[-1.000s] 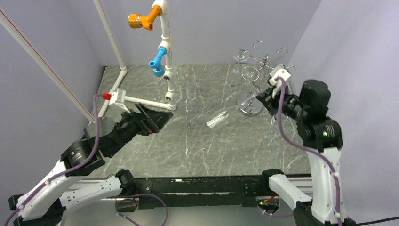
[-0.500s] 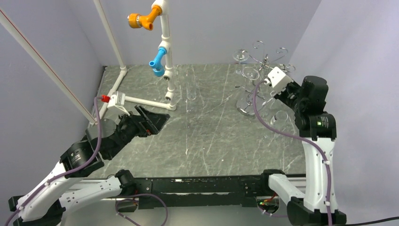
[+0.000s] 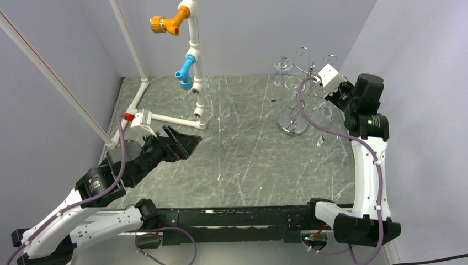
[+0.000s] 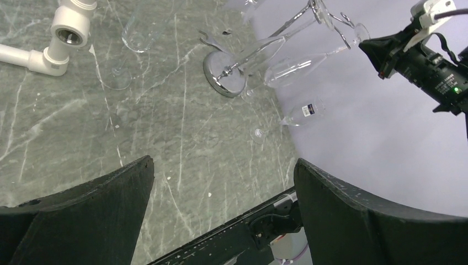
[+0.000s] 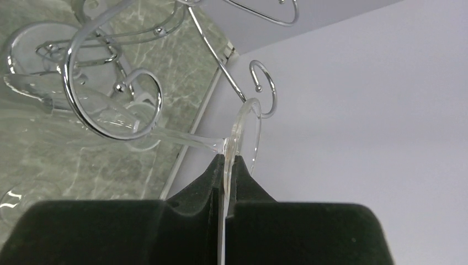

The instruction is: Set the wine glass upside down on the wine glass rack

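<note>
Left gripper (image 3: 181,143): fingers spread wide and empty, high above the table's (image 3: 248,171) 8 o'clock, well apart from the rack.
Wine glass rack (image 3: 293,128): stands at the table's 2 o'clock.
Wine glass (image 5: 243,132): held aloft among the rack's top loops. In the right wrist view its stem runs toward 10 o'clock and crosses a curled arm; whether it is seated cannot be told.
Right gripper (image 5: 225,165): pinches the glass's foot edge-on and is by far the nearer arm.
Next move, likely: ease the glass along the stem's line.

Pale lavender walls (image 3: 276,33) enclose a grey-green marble tabletop (image 3: 248,165) — evenly lit.
</note>
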